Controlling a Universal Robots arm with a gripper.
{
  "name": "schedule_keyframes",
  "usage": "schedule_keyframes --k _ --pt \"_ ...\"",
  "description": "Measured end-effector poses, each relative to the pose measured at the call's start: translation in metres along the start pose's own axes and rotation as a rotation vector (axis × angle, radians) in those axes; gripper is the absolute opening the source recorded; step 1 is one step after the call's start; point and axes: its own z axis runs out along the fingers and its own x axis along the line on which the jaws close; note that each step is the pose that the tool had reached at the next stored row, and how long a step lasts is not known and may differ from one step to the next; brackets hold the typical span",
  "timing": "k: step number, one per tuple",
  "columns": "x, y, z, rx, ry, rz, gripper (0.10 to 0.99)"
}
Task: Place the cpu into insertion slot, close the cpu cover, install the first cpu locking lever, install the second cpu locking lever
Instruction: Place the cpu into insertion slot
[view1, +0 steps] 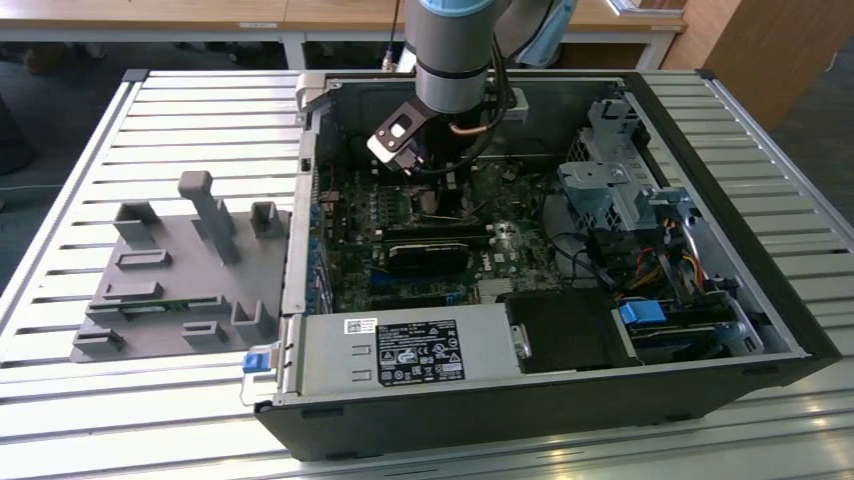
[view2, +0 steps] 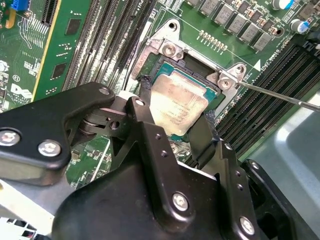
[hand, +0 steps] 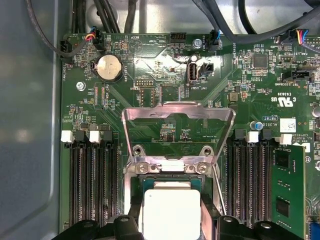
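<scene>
The cpu (view2: 177, 107) lies flat over the insertion slot (view2: 197, 67), metal top upward, its square sides lined up with the slot's frame. The jaws of the gripper (view2: 177, 102) are closed on two opposite edges of it. I cannot tell whether it is seated. The cpu cover (hand: 177, 109) is swung open beyond the slot's hinged edge, above the green board (hand: 150, 65).

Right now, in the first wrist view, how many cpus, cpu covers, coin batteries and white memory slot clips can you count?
cpu: 1
cpu cover: 1
coin battery: 1
white slot clips: 4
Total: 7
</scene>
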Motion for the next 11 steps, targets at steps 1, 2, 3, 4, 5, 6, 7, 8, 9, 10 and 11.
schedule_keyframes --k 1,2,3,4,5,6,7,8,9,10,11 --pt "0.0002 0.0001 0.0003 0.0 0.0008 0.0 0.549" --pt "0.0001 0.0001 0.0003 0.0 0.0005 0.0 0.549" --pt "0.0001 0.0 0.0002 0.0 0.0002 0.0 0.549" --pt "-0.0001 0.0 0.0 0.0 -0.0002 0.0 0.612" --pt "-0.0001 0.0 0.0 0.0 -0.0003 0.0 0.612" --pt "0.0 0.0 0.0 0.0 -0.0003 0.0 0.612" --pt "-0.0001 0.0 0.0 0.0 -0.0004 0.0 0.612" --pt "-0.0001 0.0 0.0 0.0 -0.0004 0.0 0.612" --pt "0.0 0.0 -0.0002 0.0 -0.0005 0.0 0.612" --pt "-0.0001 0.0 -0.0008 0.0 -0.0005 0.0 0.612" --pt "-0.0001 0.0 -0.0017 0.0 -0.0005 0.0 0.612"
